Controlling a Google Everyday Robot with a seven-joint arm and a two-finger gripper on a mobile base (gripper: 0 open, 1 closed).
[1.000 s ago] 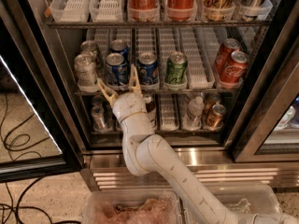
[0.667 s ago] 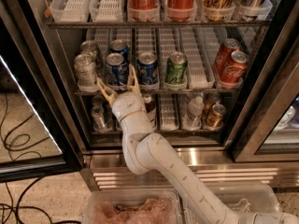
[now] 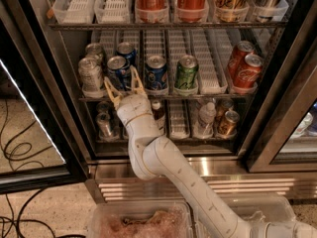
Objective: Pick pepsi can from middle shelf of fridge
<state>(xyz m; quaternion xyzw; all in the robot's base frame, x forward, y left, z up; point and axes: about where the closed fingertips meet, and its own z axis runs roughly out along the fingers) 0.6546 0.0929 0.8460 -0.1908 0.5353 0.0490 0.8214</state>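
The gripper (image 3: 125, 87) hung at the middle shelf (image 3: 198, 97) rail, fingers (image 3: 139, 85) spread apart, with the upright pepsi can (image 3: 118, 71) between them.

middle shelf (image 3: 218, 96) — pepsi can (image 3: 118, 66), green can (image 3: 187, 73), red cans (image 3: 246, 71) | end effector (image 3: 120, 77) at its front
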